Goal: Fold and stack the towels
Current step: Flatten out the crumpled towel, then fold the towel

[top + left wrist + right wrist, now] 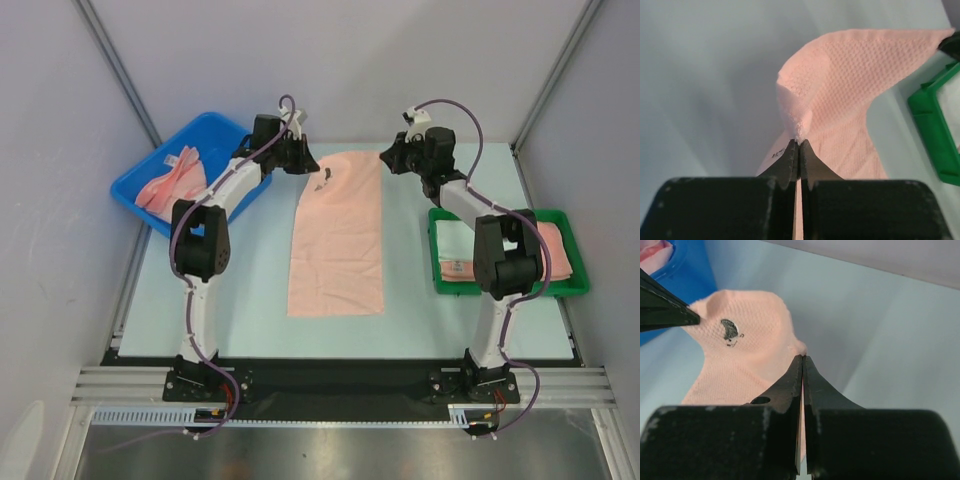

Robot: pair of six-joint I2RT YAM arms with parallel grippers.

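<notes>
Nearest, the smooth, matte, pale-green table [230,300], bare along its near strip. On its middle, a single pink towel [338,240]: a long, narrow rectangle of soft salmon cloth, its near part flat and its far end held up off the table, with straight near edge and square near corners, running lengthwise from near to far. Up close, a fine waffle-like weave with tiny raised dimples. To the right, well apart from that cloth, a shallow green tray [505,291] of hard plastic with a raised rim, partly hidden behind the right arm; inside it, folded towels [458,250], pale on the left and salmon on the right, in flat rectangular stacks. At the far left, a deep blue bin [215,125] of glossy plastic, set at an angle, holding crumpled towels [175,180], pink with pale stripes, in a loose heap. Near the pink towel's far-left corner, a small dark mark [322,181] printed on the weave. At the far end, left gripper [799,142] clenched on the far-left corner, black tapered fingers pressed tight together, the cloth drawn up into a small peak at their tips. Right gripper [803,357] likewise clamped on the far-right corner, thin pointed fingers closed with only a hairline seam between, fabric bunched at the pinch.
</notes>
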